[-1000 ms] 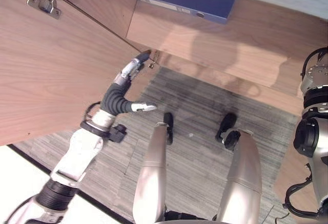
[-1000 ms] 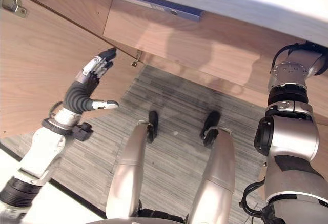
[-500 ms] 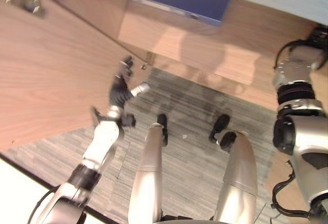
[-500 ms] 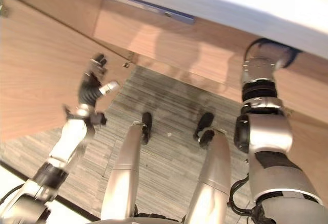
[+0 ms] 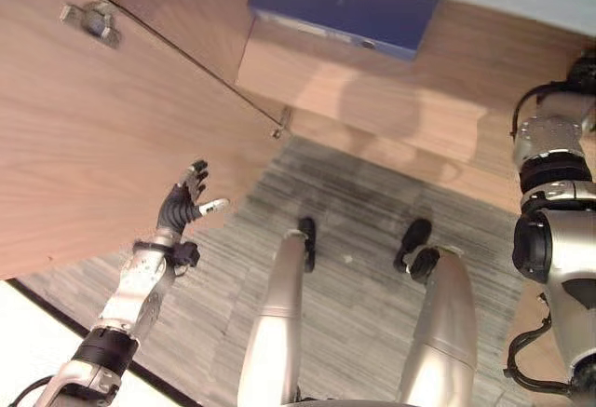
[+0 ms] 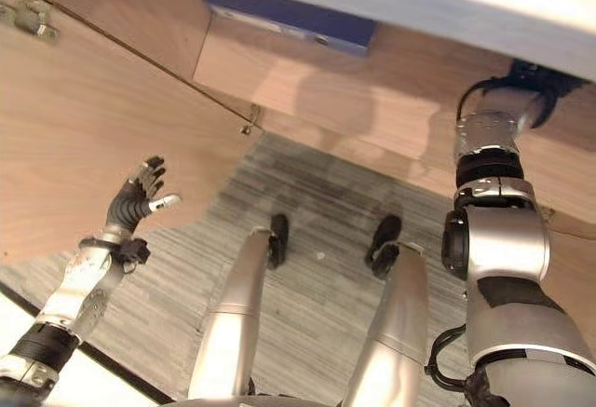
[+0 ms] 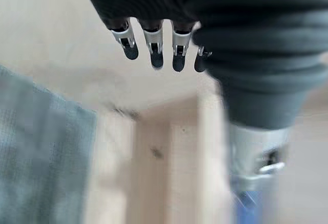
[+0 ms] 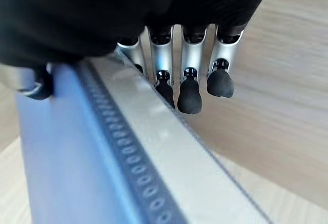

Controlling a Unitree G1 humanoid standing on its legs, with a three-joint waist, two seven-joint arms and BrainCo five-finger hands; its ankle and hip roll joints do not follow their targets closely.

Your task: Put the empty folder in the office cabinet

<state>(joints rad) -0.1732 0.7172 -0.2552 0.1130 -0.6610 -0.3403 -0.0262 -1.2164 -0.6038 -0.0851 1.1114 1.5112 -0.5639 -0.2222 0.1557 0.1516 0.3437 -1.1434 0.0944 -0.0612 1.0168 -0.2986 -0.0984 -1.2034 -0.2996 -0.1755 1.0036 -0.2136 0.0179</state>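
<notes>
Left hand [image 5: 182, 207] lowered (open); right hand [image 8: 189, 55] grips folder [image 5: 343, 8].

- wooden cabinet shelf [image 5: 372, 100] runs across the 12 o'clock side, blue folder [image 5: 345, 6] lying on it
- grey carpet floor [image 5: 354, 193] below, toward 6 o'clock

Blue folder [image 5: 343, 8] inside wooden cabinet [image 5: 447, 81]; left hand [image 5: 182, 204] open before cabinet door [image 5: 102, 146].

Left hand [image 5: 182, 207] is raised at near left, fingers [image 7: 154, 49] straight and spread, thumb out. Right arm reaches up at far right, right hand [image 8: 128, 14] with fingers [image 8: 188, 88] curled.
</notes>
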